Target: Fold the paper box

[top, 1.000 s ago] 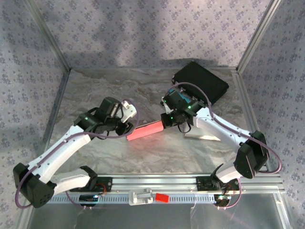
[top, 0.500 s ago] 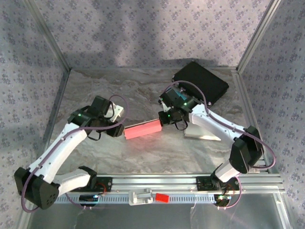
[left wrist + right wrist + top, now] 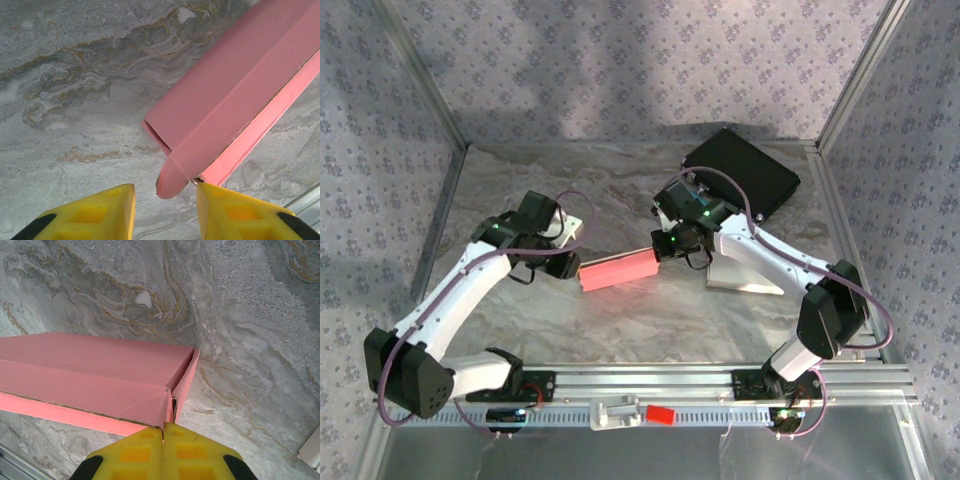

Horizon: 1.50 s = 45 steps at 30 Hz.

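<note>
A long pink paper box (image 3: 618, 270) lies across the middle of the marble table, nearly level. My right gripper (image 3: 665, 252) is at its right end. In the right wrist view that gripper (image 3: 163, 429) is shut, pinching the thin top edge of the box (image 3: 90, 375) at its open end. My left gripper (image 3: 570, 265) is at the box's left end. In the left wrist view it (image 3: 166, 192) is open, and the rounded tab of the box (image 3: 235, 95) hangs between the yellow fingers (image 3: 112, 212). The right-hand finger sits close against the box's lower edge.
A black case (image 3: 740, 175) lies at the back right. A white sheet (image 3: 745, 275) sits under the right arm. An aluminium rail (image 3: 700, 380) runs along the near edge with a small red piece (image 3: 661, 414) in front. Patterned walls close in the table.
The box has swung from tilted to nearly level and shifted a little left. My left gripper drew back to the box's left end and its jaws narrowed. The right gripper stayed shut.
</note>
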### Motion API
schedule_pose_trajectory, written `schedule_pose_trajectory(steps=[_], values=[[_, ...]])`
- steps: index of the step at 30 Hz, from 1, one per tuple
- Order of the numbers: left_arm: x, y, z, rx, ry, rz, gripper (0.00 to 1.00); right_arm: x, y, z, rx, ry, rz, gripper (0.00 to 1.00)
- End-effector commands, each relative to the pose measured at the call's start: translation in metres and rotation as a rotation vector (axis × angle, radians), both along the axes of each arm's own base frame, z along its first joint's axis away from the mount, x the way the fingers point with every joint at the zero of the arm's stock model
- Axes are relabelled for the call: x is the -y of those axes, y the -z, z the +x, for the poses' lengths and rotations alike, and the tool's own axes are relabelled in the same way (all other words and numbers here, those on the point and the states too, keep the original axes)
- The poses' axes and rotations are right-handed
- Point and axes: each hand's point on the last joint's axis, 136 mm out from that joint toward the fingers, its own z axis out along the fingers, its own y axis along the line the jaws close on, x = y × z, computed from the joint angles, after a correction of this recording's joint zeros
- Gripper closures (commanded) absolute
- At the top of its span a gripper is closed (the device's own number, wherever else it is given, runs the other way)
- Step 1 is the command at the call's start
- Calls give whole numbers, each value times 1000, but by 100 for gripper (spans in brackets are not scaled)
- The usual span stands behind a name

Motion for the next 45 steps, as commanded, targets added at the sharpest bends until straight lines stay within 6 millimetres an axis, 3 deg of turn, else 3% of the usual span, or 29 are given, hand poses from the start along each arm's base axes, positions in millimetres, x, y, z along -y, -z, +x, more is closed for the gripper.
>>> schedule_pose_trajectory(steps=[1,19,32,45], values=[[5,-4,0,-8,26,-26,65,0,1,0,-35,15,-7,100],[6,2,11,-4,19,-3,78,1,4,2,-45,20,-6,100],[21,2,3,-151,-108,-106,100,0,2,9,-34,128,2,100],[30,4,-3,-321,-276,-161,100,-10,3,14,-42,191,2,100]])
